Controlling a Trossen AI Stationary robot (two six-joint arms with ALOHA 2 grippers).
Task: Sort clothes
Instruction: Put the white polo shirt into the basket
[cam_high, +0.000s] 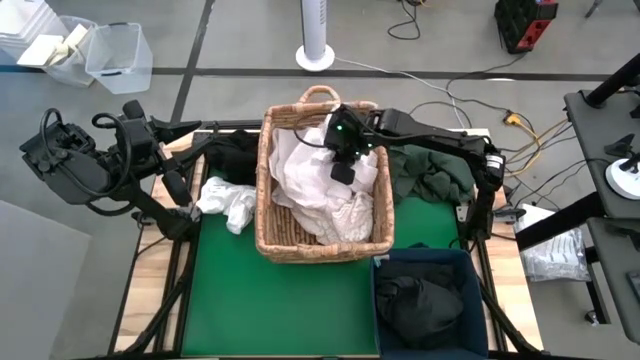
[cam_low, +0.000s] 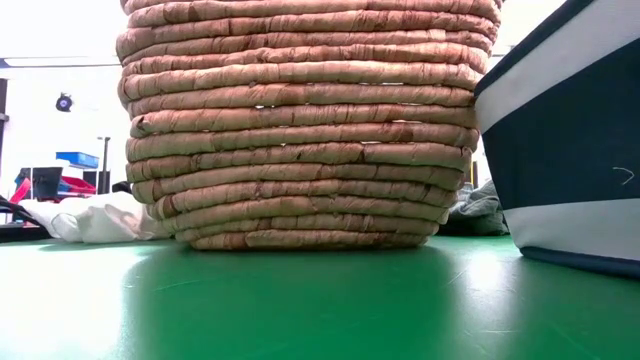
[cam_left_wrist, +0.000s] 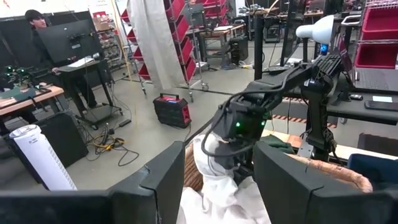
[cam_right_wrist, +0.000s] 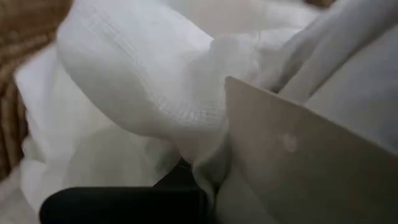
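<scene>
A tan wicker basket (cam_high: 268, 215) (cam_low: 300, 120) stands mid-table, heaped with white clothes (cam_high: 320, 190). My right gripper (cam_high: 345, 168) (cam_left_wrist: 239, 158) reaches down into the heap and is shut on a white garment (cam_right_wrist: 137, 81). My left gripper (cam_high: 180, 192) (cam_left_wrist: 217, 186) waits raised at the table's left, open and level, facing the basket. Another white garment (cam_high: 228, 203) (cam_low: 90, 218) lies on the green mat left of the basket. A black garment (cam_high: 235, 155) and a dark green one (cam_high: 432, 175) lie along the far edge. My right gripper pinches a bunched fold of the white garment (cam_right_wrist: 202, 163) between its two fingers. It comes slanting down from the far right. The fold gathers in between the fingers, and the rest of the garment lies slack on the heap in the basket.
A dark blue bin (cam_high: 470, 262) (cam_low: 570, 150) at the near right holds a black garment (cam_high: 415, 305). Bare green mat (cam_high: 280, 310) lies in front of the basket. Beyond the table a person stands at a desk (cam_left_wrist: 37, 25).
</scene>
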